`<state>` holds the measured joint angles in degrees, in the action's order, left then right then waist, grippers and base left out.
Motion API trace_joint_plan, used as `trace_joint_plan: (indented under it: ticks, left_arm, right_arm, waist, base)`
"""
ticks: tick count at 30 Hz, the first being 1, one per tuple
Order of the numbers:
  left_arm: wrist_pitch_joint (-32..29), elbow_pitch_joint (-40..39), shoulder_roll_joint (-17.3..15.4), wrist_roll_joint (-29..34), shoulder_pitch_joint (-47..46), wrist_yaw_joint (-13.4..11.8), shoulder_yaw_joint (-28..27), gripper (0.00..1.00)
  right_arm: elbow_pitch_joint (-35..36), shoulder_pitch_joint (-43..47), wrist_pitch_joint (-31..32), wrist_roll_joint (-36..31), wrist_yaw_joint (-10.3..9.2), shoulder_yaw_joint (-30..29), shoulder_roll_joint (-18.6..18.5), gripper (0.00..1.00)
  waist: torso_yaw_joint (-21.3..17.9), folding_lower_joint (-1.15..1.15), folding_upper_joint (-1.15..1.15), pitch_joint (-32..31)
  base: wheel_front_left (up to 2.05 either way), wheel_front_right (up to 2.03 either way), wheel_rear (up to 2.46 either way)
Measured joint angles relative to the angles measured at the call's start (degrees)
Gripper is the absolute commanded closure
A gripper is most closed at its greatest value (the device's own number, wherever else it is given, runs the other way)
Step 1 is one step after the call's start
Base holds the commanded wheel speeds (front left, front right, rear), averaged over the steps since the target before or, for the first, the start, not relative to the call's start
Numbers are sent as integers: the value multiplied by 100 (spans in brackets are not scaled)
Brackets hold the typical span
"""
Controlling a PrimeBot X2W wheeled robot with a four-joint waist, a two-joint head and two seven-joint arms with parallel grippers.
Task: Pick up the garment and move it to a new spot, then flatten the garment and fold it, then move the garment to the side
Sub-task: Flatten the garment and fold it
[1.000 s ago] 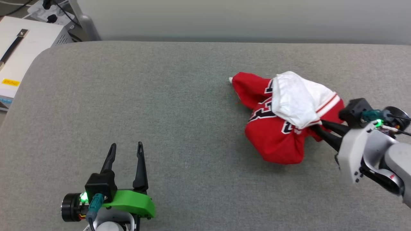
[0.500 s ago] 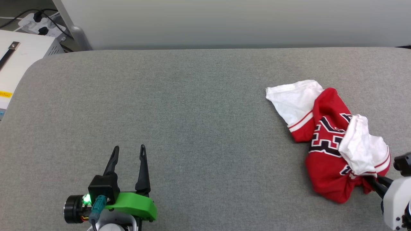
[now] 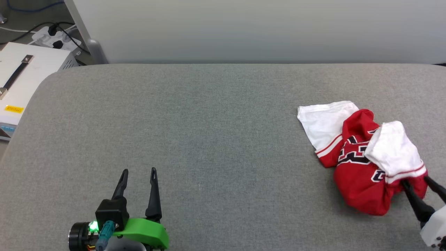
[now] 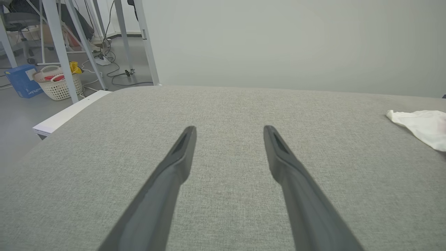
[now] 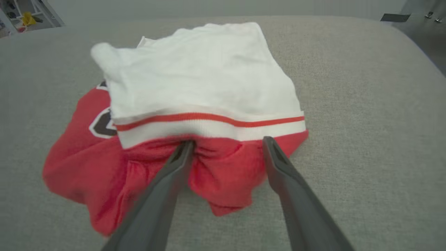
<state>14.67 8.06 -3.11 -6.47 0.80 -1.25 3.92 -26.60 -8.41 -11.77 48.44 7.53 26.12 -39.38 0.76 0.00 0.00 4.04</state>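
Right end effector (image 5: 226,143) is now standing released, fingers (image 5: 163,188) straddling the red hem (image 5: 223,174) it was pinching a second ago. The garment (image 3: 359,174) is lying bunched at the right of the bench (image 3: 209,132), seemingly free. I'm reading the move as done, flattening next. Left end effector (image 3: 139,170) is idling, spread.

You can see the garment (image 3: 362,188) crumpled in a heap near the right edge of the worktop (image 3: 209,139). It is red with black letters. One white sleeve sits on top, and the other lies flat beside it.
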Motion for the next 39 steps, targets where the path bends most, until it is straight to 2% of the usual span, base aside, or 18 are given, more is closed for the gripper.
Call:
trace_joint_plan:
  ticks: [8, 12, 16, 19, 22, 27, 31, 34, 39]
  left_arm:
    - [0, -92, 0, 44, 36, 0, -20, 0]
    - [0, -126, 0, 45, 29, 0, -4, 0]
    - [0, -163, 0, 46, -2, 1, 8, 0]
    - [0, -191, 0, 59, -89, 1, 35, 0]
    - [-1, -234, 0, 60, -211, 1, 96, 0]
    - [0, -356, 0, 59, -448, -1, 179, 0]
    - [0, -464, 0, 42, -636, -10, 307, 0]
    - [0, -522, 1, 13, -783, -63, 385, 0]
    - [0, -580, 1, -87, -950, -160, 525, 0]
  right_arm:
    - [1361, 97, -79, -879, 0, -1467, -10, 0]
    - [2235, 25, 382, -1265, 0, -2014, 57, 0]
    - [2873, -526, 1094, -1528, 0, -2063, 46, 0]
    - [3063, -1111, 1680, -1528, 0, -1833, -13, 0]
    - [3032, -1669, 2466, -1466, 0, -1280, -199, 0]
    - [2688, -2608, 4218, -808, 0, -48, -445, 0]
    - [2254, -3318, 5339, -402, 0, 633, -526, 0]
    - [1904, -3746, 5817, -350, 0, 1094, -501, 0]
    - [1155, -4260, 5913, -343, 0, 1615, -250, 0]
  waist:
    - [5, 0, 0, -69]
    - [32, 0, 0, 4]
    - [65, 0, 0, 129]
    - [100, 0, 0, 246]
    - [145, 0, 0, 381]
    - [242, 0, 0, 654]
    - [340, 0, 0, 902]
    - [428, 0, 0, 1096]
    - [600, 0, 0, 1417]
  base:
    - [0, 0, 0]
    - [0, 0, 0]
    - [0, 0, 0]
    - [0, 0, 0]
    - [0, 0, 0]
    - [0, 0, 0]
    - [0, 0, 0]
    - [0, 0, 0]
    - [0, 0, 0]
